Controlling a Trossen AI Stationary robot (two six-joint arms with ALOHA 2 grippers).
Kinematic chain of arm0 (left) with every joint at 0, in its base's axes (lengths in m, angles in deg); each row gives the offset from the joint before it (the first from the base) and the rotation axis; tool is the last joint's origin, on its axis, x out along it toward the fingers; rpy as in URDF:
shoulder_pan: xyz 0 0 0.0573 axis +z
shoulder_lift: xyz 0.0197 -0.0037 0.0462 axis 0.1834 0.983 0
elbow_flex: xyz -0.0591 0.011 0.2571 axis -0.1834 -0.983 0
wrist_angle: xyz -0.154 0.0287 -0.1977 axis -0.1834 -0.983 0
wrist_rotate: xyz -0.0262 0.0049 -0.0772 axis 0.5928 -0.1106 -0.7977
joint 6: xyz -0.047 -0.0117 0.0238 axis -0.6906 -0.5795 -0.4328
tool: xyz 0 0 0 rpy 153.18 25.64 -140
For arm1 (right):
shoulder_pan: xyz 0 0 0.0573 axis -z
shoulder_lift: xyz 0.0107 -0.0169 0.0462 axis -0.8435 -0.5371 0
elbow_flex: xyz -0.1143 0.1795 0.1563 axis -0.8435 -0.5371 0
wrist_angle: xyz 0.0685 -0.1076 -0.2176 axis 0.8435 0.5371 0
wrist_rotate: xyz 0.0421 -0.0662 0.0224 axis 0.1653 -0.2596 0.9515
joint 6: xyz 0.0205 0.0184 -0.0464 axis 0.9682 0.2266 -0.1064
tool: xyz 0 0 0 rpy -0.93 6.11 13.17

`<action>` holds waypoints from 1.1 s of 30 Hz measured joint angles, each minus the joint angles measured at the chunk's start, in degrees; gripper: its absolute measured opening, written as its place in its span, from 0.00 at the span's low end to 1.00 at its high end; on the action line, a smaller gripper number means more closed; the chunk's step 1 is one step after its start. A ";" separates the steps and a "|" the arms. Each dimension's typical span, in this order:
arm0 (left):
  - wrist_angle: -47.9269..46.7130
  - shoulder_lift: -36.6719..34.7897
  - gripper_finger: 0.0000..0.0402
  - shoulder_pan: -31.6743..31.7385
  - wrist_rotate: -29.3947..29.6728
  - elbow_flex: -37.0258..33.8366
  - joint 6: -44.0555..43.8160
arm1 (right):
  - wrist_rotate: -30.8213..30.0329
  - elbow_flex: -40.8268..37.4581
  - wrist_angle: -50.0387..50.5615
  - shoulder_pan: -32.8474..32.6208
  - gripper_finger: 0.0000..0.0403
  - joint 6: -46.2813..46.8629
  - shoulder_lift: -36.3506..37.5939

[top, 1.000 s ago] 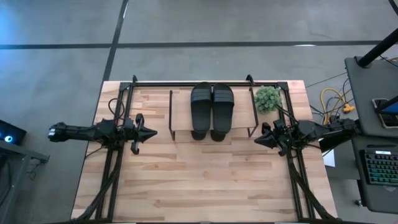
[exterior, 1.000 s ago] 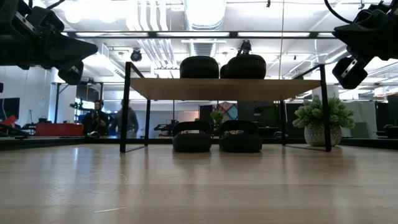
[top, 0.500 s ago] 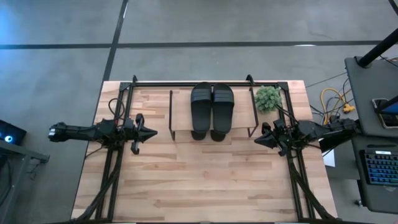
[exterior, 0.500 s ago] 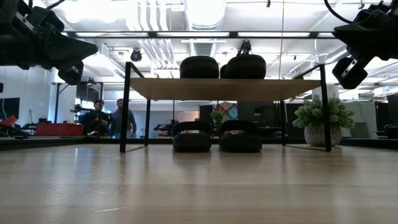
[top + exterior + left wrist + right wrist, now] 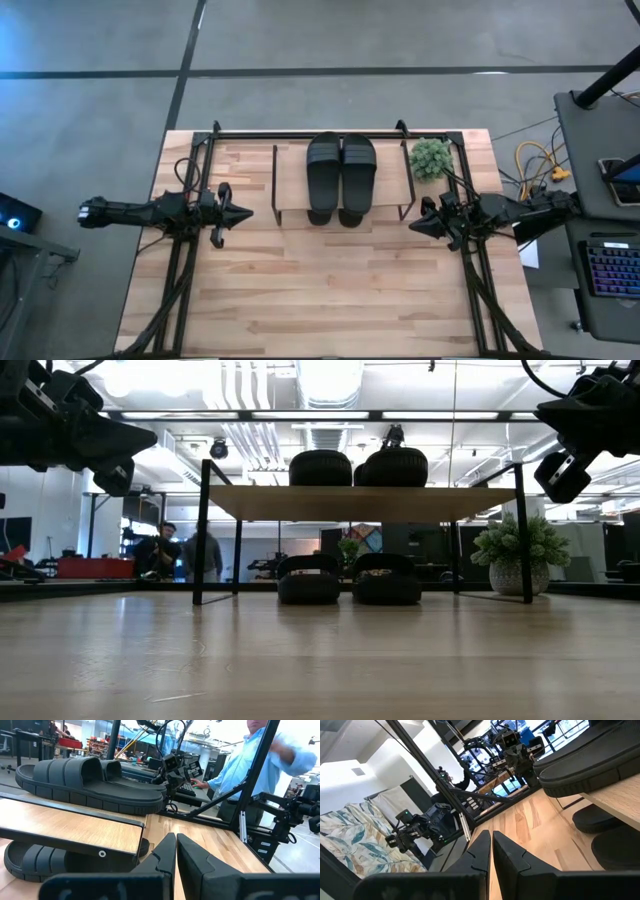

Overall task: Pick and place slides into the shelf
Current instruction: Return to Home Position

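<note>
The shelf (image 5: 290,180) stands at the table's far middle; its wooden top board (image 5: 360,502) rests on thin black legs. Two black slides (image 5: 341,172) lie side by side on the top board. Two more slides (image 5: 348,580) sit on the table under it. My left gripper (image 5: 246,212) hovers shut, left of the shelf, above the table. My right gripper (image 5: 412,227) hovers shut, right of the shelf. In the left wrist view the upper slides (image 5: 90,777) and a lower slide (image 5: 45,862) show beyond my shut fingers (image 5: 176,851).
A small potted plant (image 5: 431,157) stands at the shelf's right end. Black arm frames run along both table sides. Bare wooden tabletop (image 5: 320,290) spreads across the near half. A person in a blue shirt (image 5: 240,765) stands beyond the table's right side.
</note>
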 joint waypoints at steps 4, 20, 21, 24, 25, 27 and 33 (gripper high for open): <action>-0.01 0.00 0.00 -0.01 0.02 0.00 0.00 | 0.00 0.00 0.00 0.00 0.03 0.00 0.00; -0.01 -0.01 0.00 -0.01 0.00 0.00 0.00 | 0.00 0.00 -0.07 2.84 0.03 0.00 0.23; -0.01 0.00 0.00 -0.01 0.02 0.01 0.00 | 0.02 0.00 -0.07 3.56 0.03 0.00 0.14; -0.01 0.00 0.00 0.01 0.00 0.02 0.00 | -0.02 0.00 -0.04 5.52 0.03 0.00 0.01; -0.01 0.00 0.00 0.01 0.00 0.02 0.00 | -0.03 0.00 -0.01 5.90 0.03 0.00 0.00; -0.01 -0.02 0.00 0.01 0.02 0.00 0.00 | -0.02 0.00 -0.02 6.19 0.03 0.00 0.03; -0.01 0.00 0.00 -0.01 0.01 0.02 0.00 | -0.01 0.00 -0.03 6.19 0.03 0.00 0.09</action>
